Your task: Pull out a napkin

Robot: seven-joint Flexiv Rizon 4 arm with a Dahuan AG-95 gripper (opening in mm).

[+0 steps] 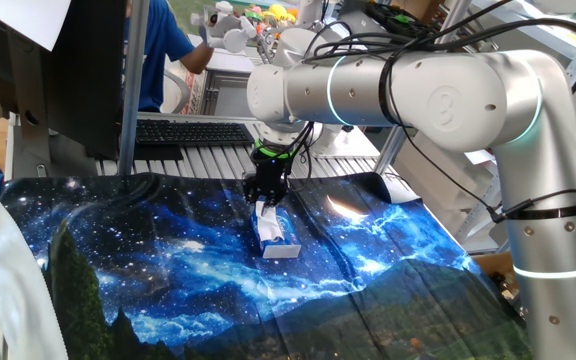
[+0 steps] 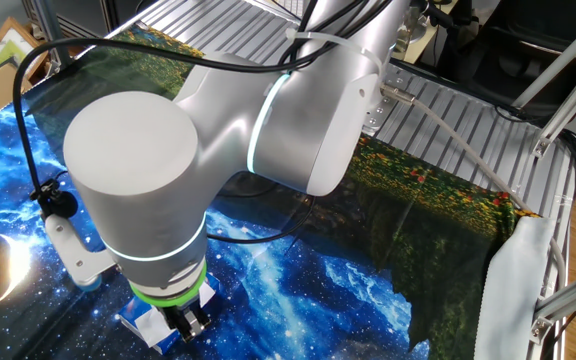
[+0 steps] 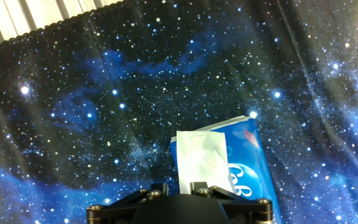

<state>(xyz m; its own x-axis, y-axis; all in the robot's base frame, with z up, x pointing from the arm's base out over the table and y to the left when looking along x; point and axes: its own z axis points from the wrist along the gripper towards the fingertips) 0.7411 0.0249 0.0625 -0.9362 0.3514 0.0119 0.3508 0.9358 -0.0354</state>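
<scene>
The napkin is a white sheet that stands up out of the blue-and-white tissue pack. In one fixed view the napkin stretches from the pack up into my gripper. The gripper is open at the napkin's upper end, just above the pack. In the hand view the gripper sits at the bottom edge, with the sheet running down behind the right fingertip. In the other fixed view the arm hides most of the gripper and the pack.
The pack lies on a galaxy-print cloth that covers the slatted metal table. A black keyboard and a person in blue are behind the table. A white cloth hangs at one table end.
</scene>
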